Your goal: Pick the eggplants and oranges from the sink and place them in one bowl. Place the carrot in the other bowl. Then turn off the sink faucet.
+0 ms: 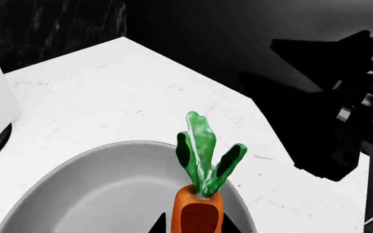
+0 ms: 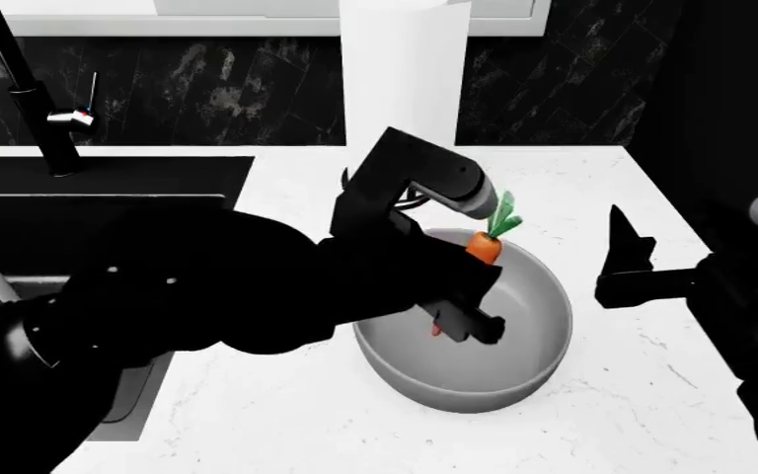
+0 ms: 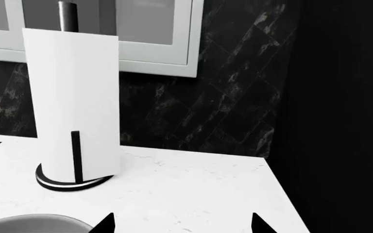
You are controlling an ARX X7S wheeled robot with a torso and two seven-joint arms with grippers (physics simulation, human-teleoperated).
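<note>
My left gripper (image 2: 482, 255) is shut on the carrot (image 2: 485, 247), bright orange with a green leafy top. It holds the carrot upright over the far rim of the wide mid-grey bowl (image 2: 537, 346). In the left wrist view the carrot (image 1: 198, 213) sits between the black fingertips (image 1: 157, 225), above the bowl (image 1: 102, 189). My right gripper (image 2: 627, 247) is open and empty, right of the bowl; its view (image 3: 182, 224) shows bare counter between the tips. The black faucet (image 2: 37, 99) and the sink (image 2: 103, 212) are at the far left. The eggplant, the orange and the pale bowl are out of view.
A white paper towel roll (image 2: 406, 69) on a black stand is behind the bowl, and also shows in the right wrist view (image 3: 76, 107). The white marble counter (image 2: 616, 415) ends at a dark edge on the right. My left arm (image 2: 221, 286) hides most of the counter between sink and bowl.
</note>
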